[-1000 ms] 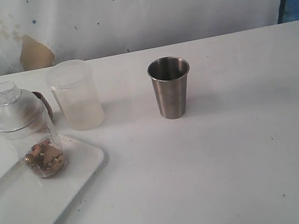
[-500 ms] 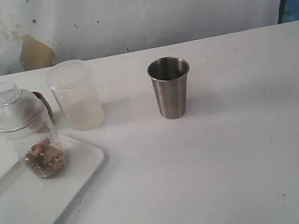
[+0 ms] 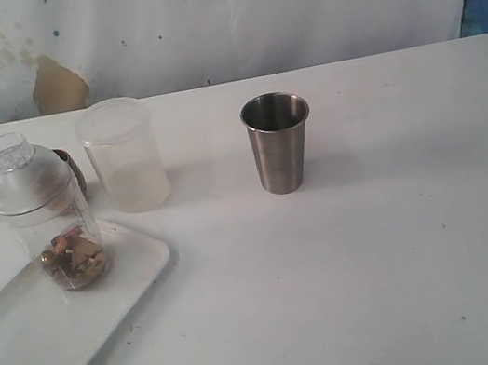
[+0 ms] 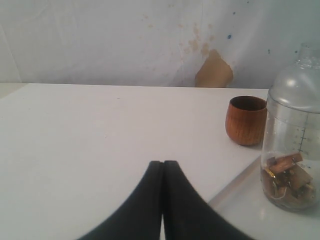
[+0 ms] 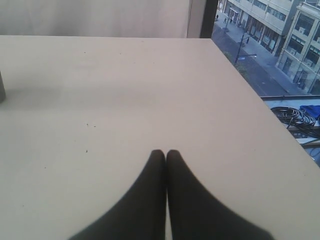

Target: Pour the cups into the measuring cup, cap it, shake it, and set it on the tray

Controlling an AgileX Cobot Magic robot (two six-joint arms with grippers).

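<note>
Left gripper shut; measuring cup bears unreadable printed graduations.

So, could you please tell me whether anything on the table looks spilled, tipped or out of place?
Nothing stands out. The measuring cup stands upright and capped on the tray, the steel tumbler and wooden cup are upright, and no spill shows on the table.

The black jaws of the left gripper are seen pressed together, with nothing held between them, above the white worktop. A clear plastic measuring cup with printed graduations is stood upright on the shallow white tray, capped by a domed lid, with brown pieces gathered at its bottom. A small rounded brown wood-grain cup is set on the worktop just beside it, off the tray.
</note>
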